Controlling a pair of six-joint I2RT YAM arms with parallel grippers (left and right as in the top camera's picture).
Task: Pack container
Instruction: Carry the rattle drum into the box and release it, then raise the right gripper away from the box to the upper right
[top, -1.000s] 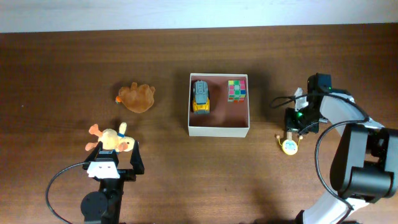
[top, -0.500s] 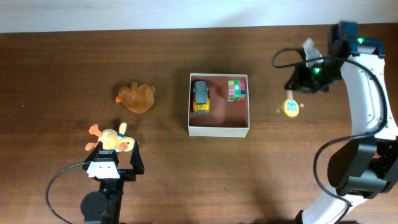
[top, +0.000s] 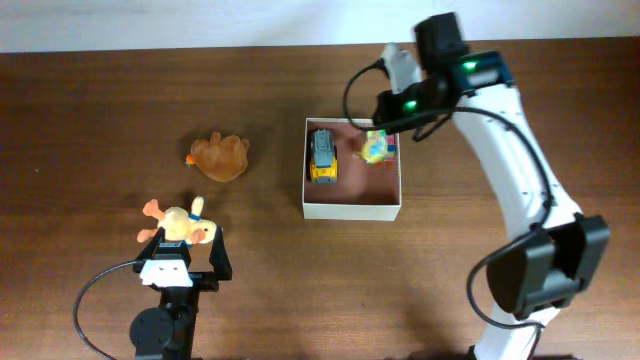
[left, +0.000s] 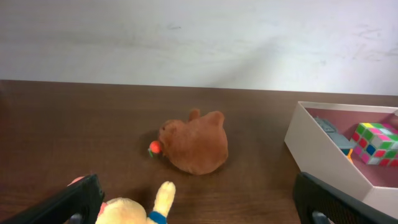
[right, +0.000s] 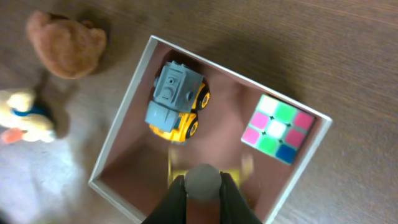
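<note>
**Overhead.** The container (top: 352, 211), a square shallow box with white walls and a pinkish-brown floor, sits mid-table. Inside it are a grey-and-yellow toy truck (top: 323, 156), against the wall nearest the plush toys, and a multicoloured puzzle cube (top: 388, 150) in a far corner. The right arm (top: 505, 140) reaches over the box. Under its end hangs a small round yellow-and-teal toy (top: 374, 147), overlapping the cube from this angle. I cannot tell whether the toy touches the cube or hangs clear of it. A brown plush animal (top: 220, 157) and a yellow-and-orange plush figure (top: 178, 224) lie outside the box, well apart from it.

**Left wrist.** The left gripper (left: 198, 186) is spread wide with nothing clamped. The yellow plush lies low between its fingers, cut off by the frame edge. The container's wall hides most of the truck.

**Right wrist.** The right gripper (right: 203, 188) is clenched on a grey knob, which I take to be the top of the yellow toy. Below the knob the toy is only a yellow smear, so its shape and height above the floor are unreadable.

**Risks.**
- The smear suggests the toy is swinging, so letting go mid-swing could throw it over the low wall.
- A drop from the present spot could land on the cube and bounce out.
- Descending blind could knock the cube or the truck.

I judge that the open floor on the near side of the box is the safer target.
</note>
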